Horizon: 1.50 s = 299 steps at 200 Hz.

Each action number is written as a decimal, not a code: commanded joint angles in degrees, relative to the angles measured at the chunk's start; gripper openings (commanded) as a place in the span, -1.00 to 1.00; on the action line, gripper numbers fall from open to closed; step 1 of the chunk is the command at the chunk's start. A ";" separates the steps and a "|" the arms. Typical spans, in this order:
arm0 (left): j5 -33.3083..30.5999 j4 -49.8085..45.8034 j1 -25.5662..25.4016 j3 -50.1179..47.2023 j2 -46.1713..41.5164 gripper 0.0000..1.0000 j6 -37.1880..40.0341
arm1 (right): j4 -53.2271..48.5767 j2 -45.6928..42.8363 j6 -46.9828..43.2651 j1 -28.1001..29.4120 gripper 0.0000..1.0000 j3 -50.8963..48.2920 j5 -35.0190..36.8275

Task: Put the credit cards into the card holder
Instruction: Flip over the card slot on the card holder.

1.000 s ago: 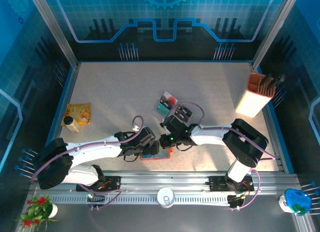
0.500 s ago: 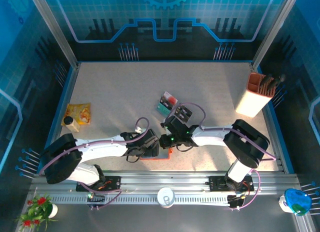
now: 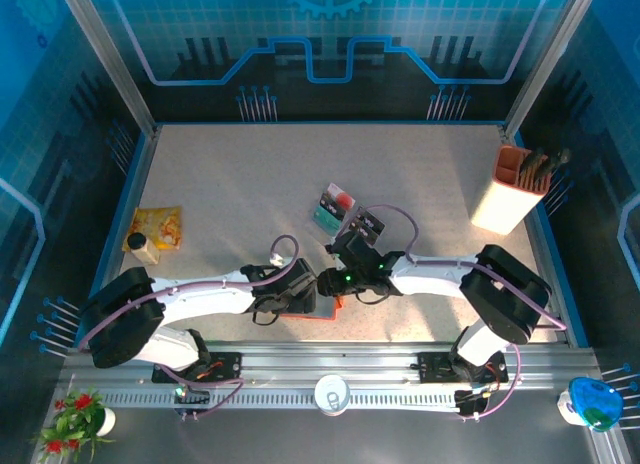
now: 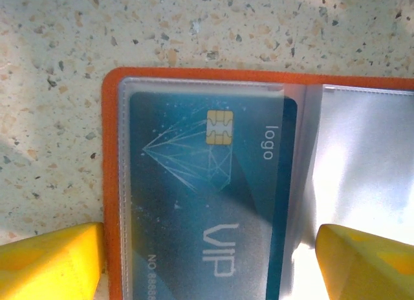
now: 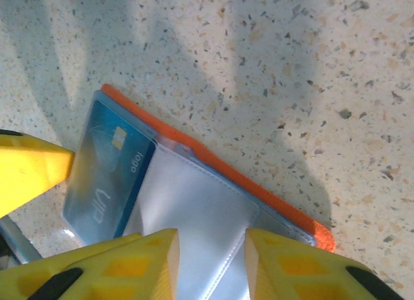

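The orange card holder (image 4: 111, 183) lies open on the worktop (image 4: 194, 28), with a blue VIP card (image 4: 213, 183) inside its clear pocket. The left claw (image 4: 207, 242) stands wide open astride it and grips nothing. The right claw (image 5: 208, 248), slightly open, is over the other pocket, also empty.

A tall orange-and-white box of pens (image 3: 520, 189) stands at the speckled beige table's (image 3: 250, 174) far right — well apart from the crinkled yellow packet (image 3: 158, 225) at the left, a small dark-capped bottle (image 3: 140, 248) just beside it.
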 commanded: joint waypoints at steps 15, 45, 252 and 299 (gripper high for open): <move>0.35 1.45 -0.37 -1.55 -0.14 0.60 0.36 | 2.03 2.89 1.48 0.54 -0.28 -1.10 -0.24; 0.58 1.59 -0.37 -1.68 -0.23 0.57 0.32 | 3.55 4.68 2.09 0.54 -0.25 -1.16 -1.35; -6.02 -6.73 -0.28 -1.77 -17.91 0.99 -2.43 | 1.55 0.56 4.37 3.05 -0.20 6.02 -6.68; -9.69 -10.88 -0.02 -2.86 -25.59 0.99 -4.18 | 0.98 3.12 5.10 5.48 -0.15 10.24 -5.98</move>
